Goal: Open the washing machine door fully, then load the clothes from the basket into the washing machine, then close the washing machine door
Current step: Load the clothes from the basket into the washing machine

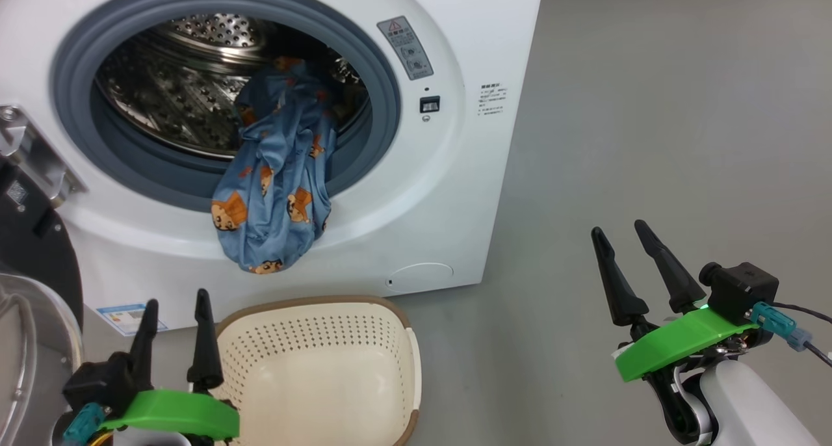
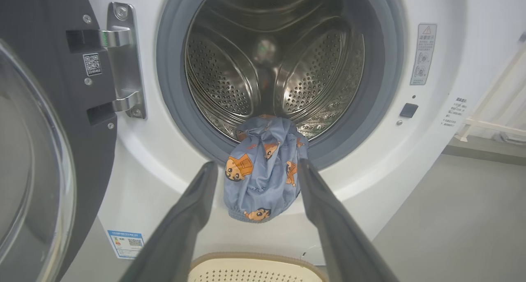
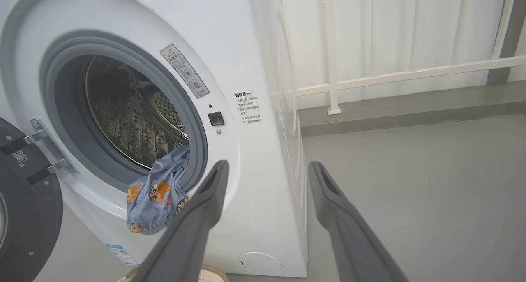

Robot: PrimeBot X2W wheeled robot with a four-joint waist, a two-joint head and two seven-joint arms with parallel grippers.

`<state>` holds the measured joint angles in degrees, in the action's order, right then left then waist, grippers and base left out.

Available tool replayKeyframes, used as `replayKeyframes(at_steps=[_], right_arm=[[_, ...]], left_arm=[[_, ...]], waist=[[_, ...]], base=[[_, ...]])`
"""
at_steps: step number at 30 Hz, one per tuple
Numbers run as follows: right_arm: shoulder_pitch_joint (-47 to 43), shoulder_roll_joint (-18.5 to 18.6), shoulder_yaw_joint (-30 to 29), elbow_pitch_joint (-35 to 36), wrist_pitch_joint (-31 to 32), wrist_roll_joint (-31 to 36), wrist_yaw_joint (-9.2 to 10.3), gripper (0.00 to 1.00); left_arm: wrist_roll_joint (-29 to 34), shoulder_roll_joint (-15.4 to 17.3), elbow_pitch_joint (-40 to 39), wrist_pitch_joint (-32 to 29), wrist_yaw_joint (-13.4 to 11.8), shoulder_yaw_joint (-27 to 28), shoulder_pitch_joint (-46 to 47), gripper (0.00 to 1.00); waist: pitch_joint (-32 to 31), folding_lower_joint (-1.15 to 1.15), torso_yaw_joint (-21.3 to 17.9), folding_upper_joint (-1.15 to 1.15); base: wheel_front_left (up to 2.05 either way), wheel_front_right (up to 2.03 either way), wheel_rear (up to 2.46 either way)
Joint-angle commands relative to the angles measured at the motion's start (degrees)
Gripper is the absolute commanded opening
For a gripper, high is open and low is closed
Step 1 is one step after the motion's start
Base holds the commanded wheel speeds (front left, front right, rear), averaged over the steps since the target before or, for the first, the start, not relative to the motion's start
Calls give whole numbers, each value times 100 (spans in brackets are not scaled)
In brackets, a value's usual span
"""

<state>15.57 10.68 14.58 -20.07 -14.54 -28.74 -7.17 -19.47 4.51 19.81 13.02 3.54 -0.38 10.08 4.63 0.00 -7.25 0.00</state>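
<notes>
The washing machine [image 1: 455, 192] is cut off at the top and left edges of the head view, and no control panel or brand name is in frame. The washing machine door [image 2: 96, 158] stands swung out to the left. Only part of its dark inner face, its glass bulge and the steel hinge [image 2: 123, 60] are in frame. A QR sticker [image 2: 92, 64] sits on the door, code too small to read.

The clothes [image 1: 279, 192] are half in: one end lies inside the drum [image 1: 169, 108], the rest hangs over the bottom edge of the grey seal [image 1: 385, 108] and down the white front. How much fabric lies deeper in the drum I cannot tell.

The basket [image 1: 305, 301] stands on the floor [image 1: 650, 140] just below the hanging cloth. Its near end is cut by the bottom edge, and the inside that shows is bare cream plastic.

A grey warning label [image 1: 406, 46] right of the opening has a red triangle and pictograms. The small black printed text [image 1: 493, 100] beside it is Chinese and not legible. The blue label sticker [image 1: 130, 317] at the machine's lower left corner is partly behind a finger and unreadable.

The left gripper [image 1: 177, 298] has its jaws spread wide and holds nothing, low beside the basket's left edge. The right gripper [image 1: 618, 227] is likewise spread and holding nothing, over bare floor, well apart from the machine.
</notes>
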Motion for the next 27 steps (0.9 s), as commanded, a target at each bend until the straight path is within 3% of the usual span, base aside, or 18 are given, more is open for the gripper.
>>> replayKeyframes(at_steps=[1, 15, 27], right_arm=[[83, 29, 107, 154, -46, 26, -32, 100], [270, -78, 62, 288, -46, 83, -32, 100], [534, -225, -36, 431, -46, 187, -32, 100]], left_arm=[[-67, 102, -67, -59, 23, 133, 110, 100], [-174, 385, 844, -364, 204, -68, 962, 100], [-212, 692, 2492, -475, 324, -292, 2426, 100]], waist=[[79, 0, -60, 0], [808, 0, -472, 0], [1589, 0, -775, 0]], base=[[0, 0, 0], [0, 0, 0], [0, 0, 0]])
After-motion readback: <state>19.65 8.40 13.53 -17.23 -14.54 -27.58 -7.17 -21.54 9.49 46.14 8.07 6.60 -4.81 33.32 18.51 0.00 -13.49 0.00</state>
